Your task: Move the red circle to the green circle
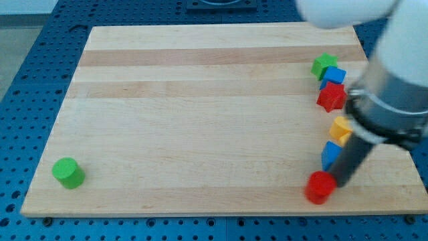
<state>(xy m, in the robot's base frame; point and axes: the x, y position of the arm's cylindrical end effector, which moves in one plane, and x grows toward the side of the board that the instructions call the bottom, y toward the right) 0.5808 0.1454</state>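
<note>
The red circle [320,187] lies near the board's bottom edge at the view's right. The green circle [68,173] lies far off at the view's bottom left. My dark rod comes down from the arm at the view's right, and my tip [340,183] rests right against the red circle's right side.
A line of blocks runs down the right side: a green star [324,65], a blue cube [334,75], a red star [331,98], a yellow block [341,129] and a blue block [330,154] just above the red circle. The wooden board [200,120] sits on a blue pegboard.
</note>
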